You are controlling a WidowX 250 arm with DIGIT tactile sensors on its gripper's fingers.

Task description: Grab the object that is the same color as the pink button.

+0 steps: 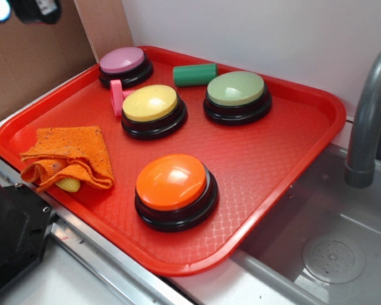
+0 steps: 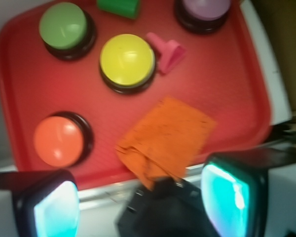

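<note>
The small bright pink piece (image 1: 117, 96) stands on the red tray (image 1: 276, 159), between the pink button (image 1: 123, 61) and the yellow button (image 1: 151, 103). In the wrist view the pink piece (image 2: 167, 52) lies right of the yellow button (image 2: 127, 59) and below the pink button (image 2: 206, 9). My gripper (image 2: 140, 200) is open wide and empty, high above the tray's near edge and well short of the pink piece. Its cyan-lit fingertips (image 2: 56, 210) frame the bottom of the wrist view. Only the fingertips show at the exterior view's top left.
A green cylinder (image 1: 195, 74), a green button (image 1: 236, 89) and an orange button (image 1: 173, 182) sit on the tray. A crumpled orange cloth (image 1: 70, 155) partly covers a yellow item (image 1: 68, 184). A black box (image 1: 9, 235) stands beside the tray. A grey faucet (image 1: 368, 114) and sink lie right.
</note>
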